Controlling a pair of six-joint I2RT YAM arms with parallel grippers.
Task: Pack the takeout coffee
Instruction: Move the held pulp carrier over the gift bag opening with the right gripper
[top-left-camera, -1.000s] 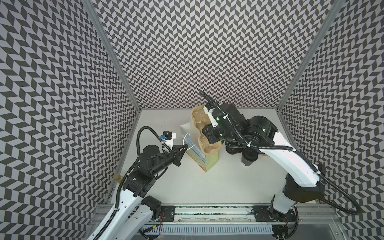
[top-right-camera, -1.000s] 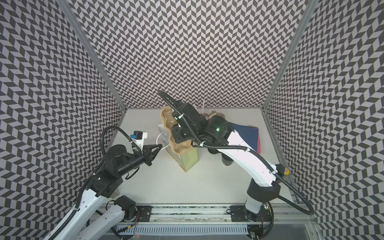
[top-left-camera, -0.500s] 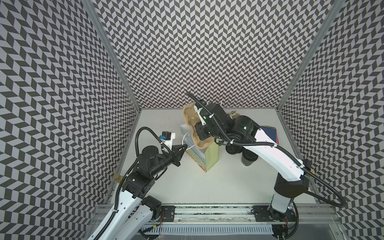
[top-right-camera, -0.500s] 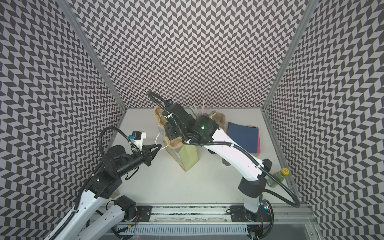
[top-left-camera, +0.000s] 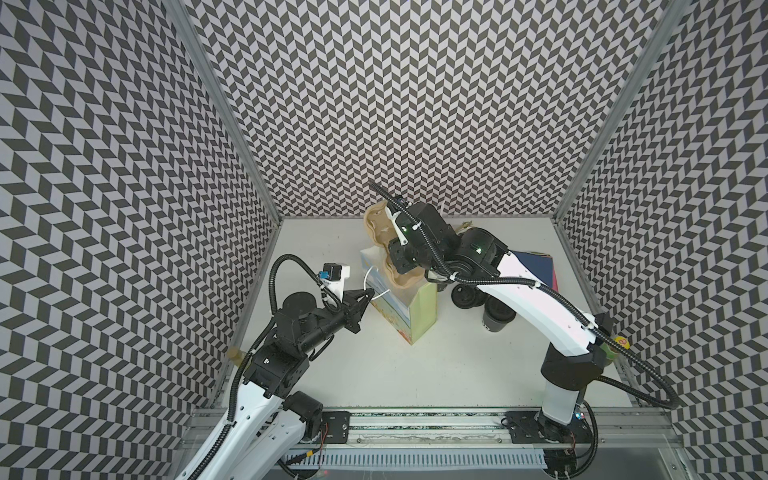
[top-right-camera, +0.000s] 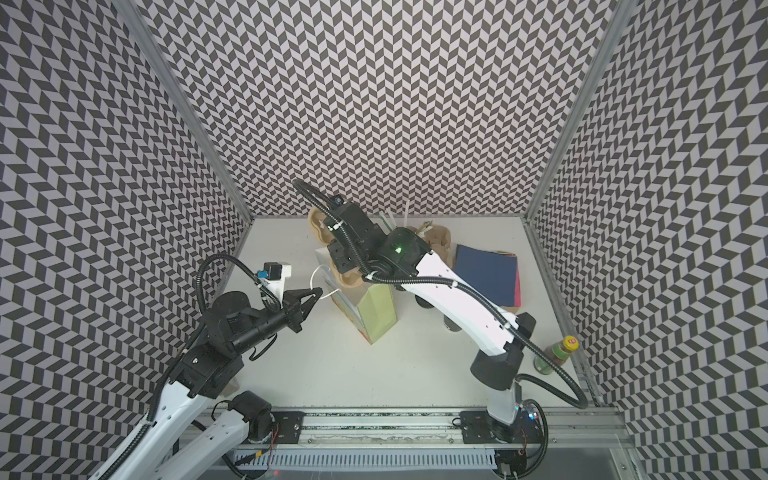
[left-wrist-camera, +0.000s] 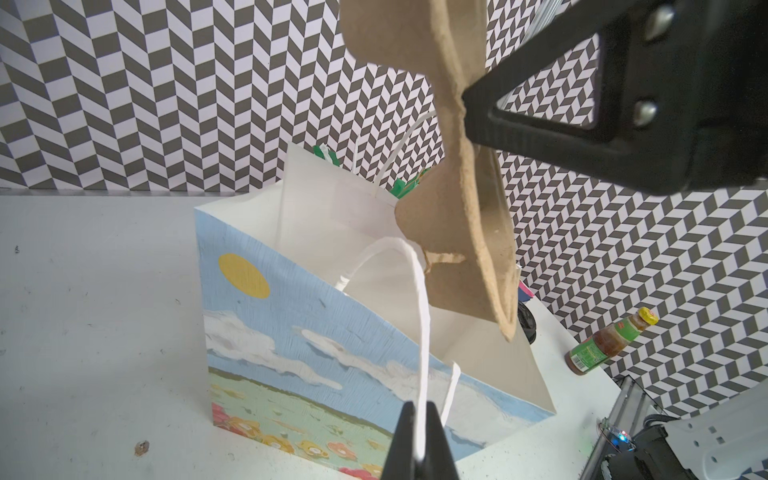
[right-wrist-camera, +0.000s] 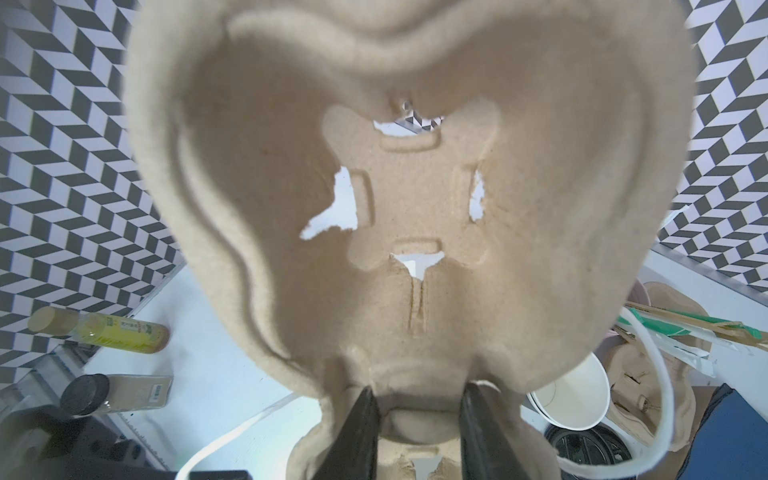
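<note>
Tan pulp carrier (top-left-camera: 377, 226) pinched by the outstretched right gripper (right-wrist-camera: 417, 390) — left gripper (left-wrist-camera: 419, 415) tight on the bag handle (left-wrist-camera: 422, 332).

Robotics lab test cell: chevron-print walls (top-left-camera: 395, 104), alu corner posts (top-left-camera: 230, 124), robot arms (top-left-camera: 536, 307) bolted to base rail (top-left-camera: 424, 430).

**Open cup (right-wrist-camera: 569, 399), loose lid (right-wrist-camera: 590, 453)**

The cup sits unlidded with its cream-white inside showing; its outside is mostly hidden. The round black lid lies flat on the desk (top-left-camera: 415, 374) just beside it, right of centre and nearer the back edge.
</note>
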